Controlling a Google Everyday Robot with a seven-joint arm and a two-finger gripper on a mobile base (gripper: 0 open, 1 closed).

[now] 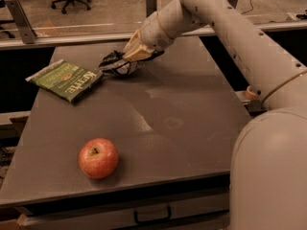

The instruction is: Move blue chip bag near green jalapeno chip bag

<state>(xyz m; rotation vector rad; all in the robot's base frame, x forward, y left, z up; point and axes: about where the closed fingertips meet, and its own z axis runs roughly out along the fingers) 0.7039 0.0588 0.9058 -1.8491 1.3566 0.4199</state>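
The robot's white arm (225,25) slants down from the upper right toward the green jalapeno chip bag (65,79). Its gripper (125,61) sits just right of that bag, low over the worktop (182,109), jaws opening around the crumpled blue chip bag (114,65).

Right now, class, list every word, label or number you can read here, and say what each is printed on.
"Kettle": white letters on the green chip bag.
The blue chip bag, at the gripper just right of the green one: lettering unreadable.
Nothing else carries text.
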